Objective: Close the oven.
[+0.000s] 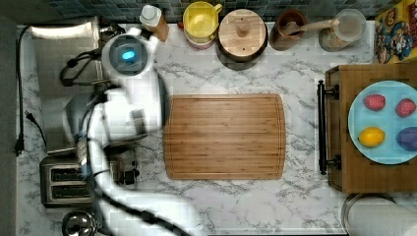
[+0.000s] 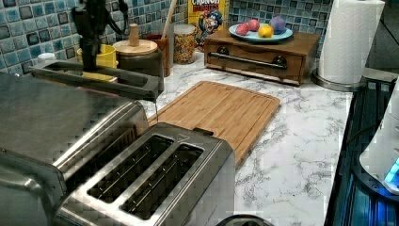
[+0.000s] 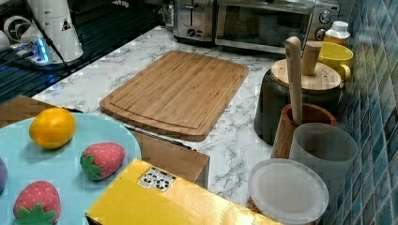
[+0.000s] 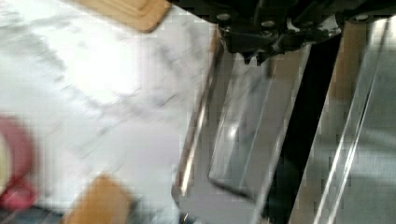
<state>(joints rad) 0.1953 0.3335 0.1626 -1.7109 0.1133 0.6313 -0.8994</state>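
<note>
The oven (image 2: 51,117) is a large steel box in the foreground of the left view, and it stands at the top view's left (image 1: 59,54) under my arm. Its glass door (image 2: 117,82) is slightly open, standing nearly upright. My black gripper (image 2: 91,66) comes down from above onto the far part of the door. In the wrist view the gripper (image 4: 258,58) is shut with nothing in it, just above the door glass (image 4: 243,140). The right view has the oven (image 3: 263,23) at the back of the counter.
A two-slot toaster (image 2: 155,179) stands beside the oven. A bamboo cutting board (image 1: 223,135) lies mid-counter. A yellow mug (image 2: 106,54) and a wood-lidded jar (image 2: 136,47) stand just past the door. A wooden drawer box (image 1: 373,132) with a fruit plate is at the top view's right.
</note>
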